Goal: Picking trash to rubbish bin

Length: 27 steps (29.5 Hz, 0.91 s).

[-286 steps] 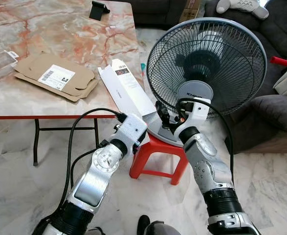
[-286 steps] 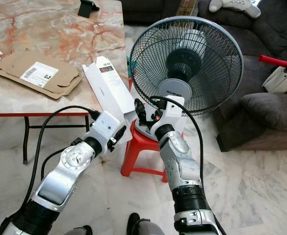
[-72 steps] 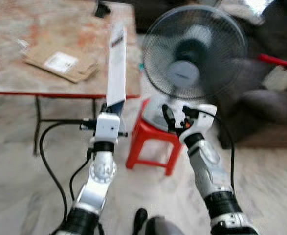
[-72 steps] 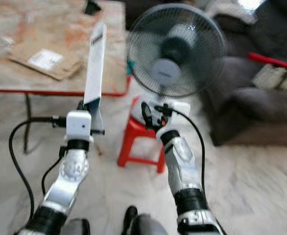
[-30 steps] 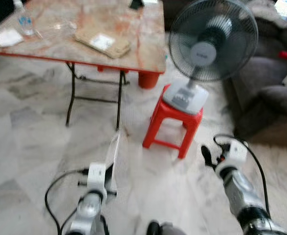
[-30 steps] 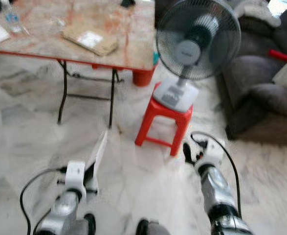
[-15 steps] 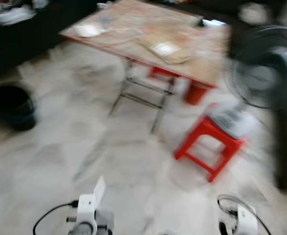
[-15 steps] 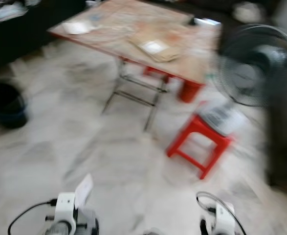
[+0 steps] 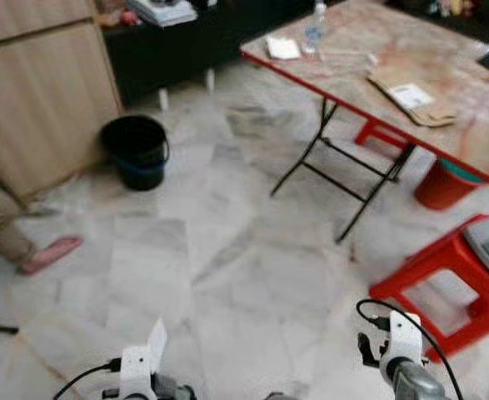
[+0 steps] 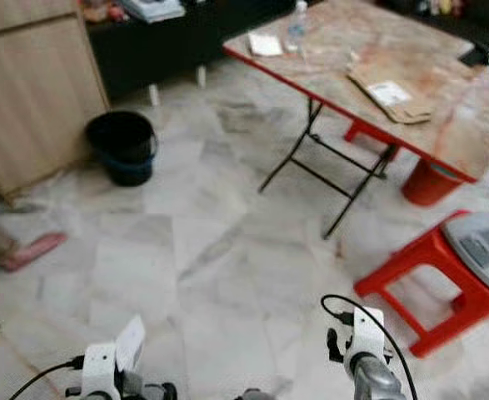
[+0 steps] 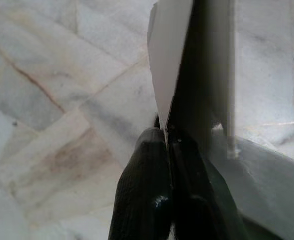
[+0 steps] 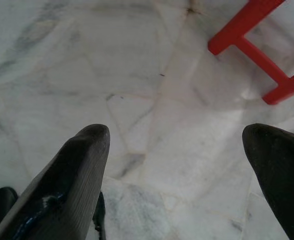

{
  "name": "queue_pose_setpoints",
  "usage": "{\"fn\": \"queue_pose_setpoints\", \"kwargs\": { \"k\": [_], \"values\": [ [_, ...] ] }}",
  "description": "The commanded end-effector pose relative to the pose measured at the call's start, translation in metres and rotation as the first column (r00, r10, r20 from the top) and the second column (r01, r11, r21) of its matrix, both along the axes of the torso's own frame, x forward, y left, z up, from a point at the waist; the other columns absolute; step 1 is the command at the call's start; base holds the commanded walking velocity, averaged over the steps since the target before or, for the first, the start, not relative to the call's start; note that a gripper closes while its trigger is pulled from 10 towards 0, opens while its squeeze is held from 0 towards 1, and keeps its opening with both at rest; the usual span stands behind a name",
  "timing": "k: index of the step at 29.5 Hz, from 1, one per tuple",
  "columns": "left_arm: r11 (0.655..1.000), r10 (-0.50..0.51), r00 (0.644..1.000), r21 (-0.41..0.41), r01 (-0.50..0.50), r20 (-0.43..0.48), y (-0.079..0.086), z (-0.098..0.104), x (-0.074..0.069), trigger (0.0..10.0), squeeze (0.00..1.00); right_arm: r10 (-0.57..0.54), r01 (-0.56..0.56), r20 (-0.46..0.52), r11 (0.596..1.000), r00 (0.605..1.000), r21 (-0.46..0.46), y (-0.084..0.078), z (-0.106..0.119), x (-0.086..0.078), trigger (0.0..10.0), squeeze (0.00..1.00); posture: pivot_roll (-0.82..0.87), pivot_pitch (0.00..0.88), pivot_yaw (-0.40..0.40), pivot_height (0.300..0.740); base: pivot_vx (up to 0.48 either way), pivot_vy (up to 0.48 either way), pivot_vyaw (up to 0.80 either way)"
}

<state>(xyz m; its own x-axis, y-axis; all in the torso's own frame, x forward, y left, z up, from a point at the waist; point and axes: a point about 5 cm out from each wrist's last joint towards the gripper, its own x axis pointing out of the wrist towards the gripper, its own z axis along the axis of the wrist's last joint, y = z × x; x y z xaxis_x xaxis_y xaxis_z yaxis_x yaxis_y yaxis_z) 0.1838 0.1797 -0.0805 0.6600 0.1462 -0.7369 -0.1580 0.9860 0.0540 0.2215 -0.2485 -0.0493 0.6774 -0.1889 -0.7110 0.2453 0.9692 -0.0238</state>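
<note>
Left eye view:
Bin (image 9: 136, 150): black, on marble floor (image 9: 227, 275) by wooden cabinet (image 9: 36, 92), well apart from grippers, far left.
Table (image 9: 377, 100): marble top, red edge, folding legs; carries flat cardboard (image 9: 411, 100), bottle (image 9: 313, 37), paper.
Stool (image 9: 444, 283): red, at right; red tub (image 9: 442, 183) behind it under table edge.
Person: leg and pink slipper (image 9: 48, 254) at left edge.
Left gripper: wrist low at bottom-left, white box (image 9: 156, 342) sticking up from it.
Right gripper (image 9: 365, 350): low at bottom-right, nr stool, black cable looped over wrist.

Left wrist view:
Left gripper (image 11: 168, 150): black fingers (image 11: 144, 185) pressed tight together on edge of box, white panels running away from cam over marble tiles.

Right wrist view:
Right gripper (image 12: 179, 135): fingers (image 12: 81, 155) spread wide, nothing betw them, just floor; stool leg in corner beyond.
</note>
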Motion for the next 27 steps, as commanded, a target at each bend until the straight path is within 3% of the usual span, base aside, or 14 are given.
{"fn": "queue_pose_setpoints", "kwargs": {
  "k": [1,7,27],
  "values": [
    [0.998,-0.017,0.995,-0.054,0.012,-0.097,-0.016,-0.013,-0.023,10.0,0.00,-0.024,0.025,-0.016,1.000,1.000,0.013,-0.003,-0.003,-0.006,10.0,0.00,0.00,0.210,-0.188,0.740,0.000,0.000,0.00],
    [0.999,-0.027,0.994,-0.032,0.023,-0.104,-0.014,-0.014,-0.025,10.0,0.00,-0.010,0.010,-0.013,0.999,1.000,0.046,0.004,-0.005,-0.006,10.0,0.00,0.00,0.223,-0.186,0.740,0.090,0.000,0.00],
    [0.996,-0.086,0.990,-0.002,0.086,-0.111,-0.019,-0.014,-0.024,10.0,0.00,0.007,-0.004,-0.044,0.998,0.999,0.056,0.009,-0.010,-0.011,10.0,0.00,0.03,0.234,-0.185,0.740,0.406,0.000,0.00]
  ]
}}
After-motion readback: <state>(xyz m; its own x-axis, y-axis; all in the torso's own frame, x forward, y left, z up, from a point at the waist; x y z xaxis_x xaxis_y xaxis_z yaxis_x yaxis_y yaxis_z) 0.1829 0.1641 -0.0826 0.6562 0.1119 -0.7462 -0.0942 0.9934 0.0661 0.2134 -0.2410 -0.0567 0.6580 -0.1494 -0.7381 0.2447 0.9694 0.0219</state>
